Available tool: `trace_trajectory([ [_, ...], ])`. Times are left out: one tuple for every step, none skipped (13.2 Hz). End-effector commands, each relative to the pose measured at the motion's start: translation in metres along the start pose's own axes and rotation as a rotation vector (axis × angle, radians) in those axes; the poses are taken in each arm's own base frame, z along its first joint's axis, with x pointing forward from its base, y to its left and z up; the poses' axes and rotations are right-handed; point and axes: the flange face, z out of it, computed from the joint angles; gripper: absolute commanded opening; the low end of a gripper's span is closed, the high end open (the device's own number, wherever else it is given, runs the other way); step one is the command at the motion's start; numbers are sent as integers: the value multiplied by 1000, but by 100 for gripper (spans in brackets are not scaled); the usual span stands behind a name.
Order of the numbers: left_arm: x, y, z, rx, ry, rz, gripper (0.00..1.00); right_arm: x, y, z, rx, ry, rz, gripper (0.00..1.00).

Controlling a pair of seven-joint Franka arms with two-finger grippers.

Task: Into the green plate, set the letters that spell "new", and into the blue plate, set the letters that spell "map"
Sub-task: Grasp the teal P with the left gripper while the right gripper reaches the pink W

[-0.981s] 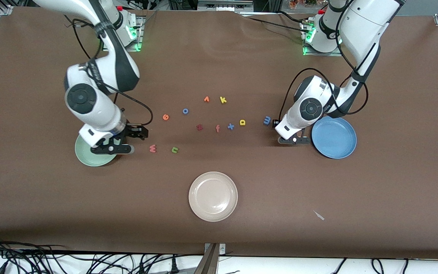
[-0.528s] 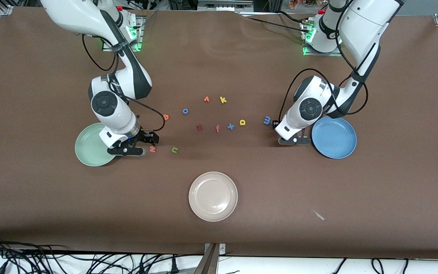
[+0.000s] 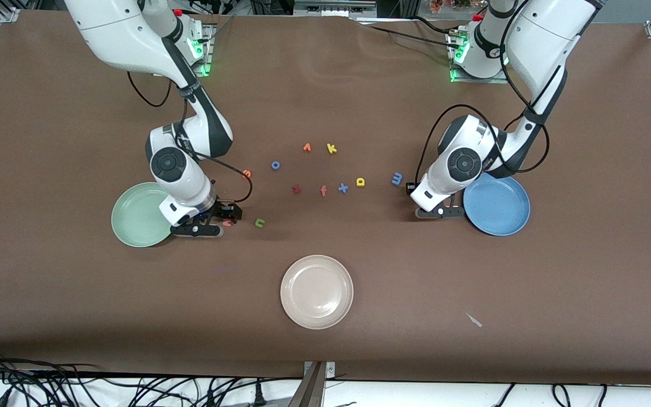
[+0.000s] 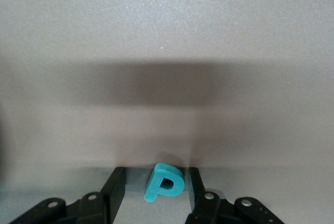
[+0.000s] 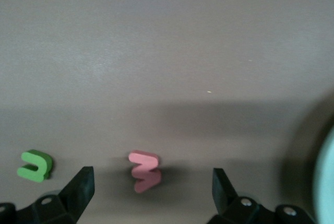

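- Teal "p" (image 4: 165, 183) stands between the left gripper's (image 4: 155, 187) half-closed fingers, gaps either side, so not yet pinched; it sits low just beside the blue plate (image 3: 498, 204).
- Salmon "w" (image 5: 143, 170) lies centred between the right gripper's (image 5: 153, 182) wide-open fingers, near the green plate (image 3: 136, 215).
- Best to descend straight, close evenly.
- Only the wrist views show both letters fully; the front hides them.

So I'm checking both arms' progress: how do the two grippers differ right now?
The left gripper stands beside the blue plate, fingers narrowed around the teal "p". The right gripper is beside the green plate, fingers wide apart around the salmon "w". Both are low at the table.
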Motion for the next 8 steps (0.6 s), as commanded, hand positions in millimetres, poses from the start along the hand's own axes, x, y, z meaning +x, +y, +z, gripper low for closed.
trace_trajectory([
  [12, 1, 5, -2, 15, -16, 55, -4, -7, 9, 14, 9, 9, 98],
  [13, 2, 4, -6, 14, -22, 52, -6, -9, 11, 16, 11, 7, 95],
  [12, 2, 5, -6, 12, -25, 48, -7, -11, 13, 20, 11, 4, 92],
  [12, 1, 5, -6, 10, -26, 43, -9, -12, 16, 20, 4, 1, 90],
  [12, 2, 5, -6, 10, -26, 37, -8, -12, 16, 22, 5, 1, 86],
  [11, 3, 5, -5, 9, -29, 32, -7, -10, 16, 23, 5, 5, 82],
  [10, 4, 6, -4, 9, -26, 30, -7, -10, 16, 23, 5, 4, 78],
  [10, 4, 6, -3, 8, -28, 30, -7, -10, 16, 23, 5, -1, 74],
])
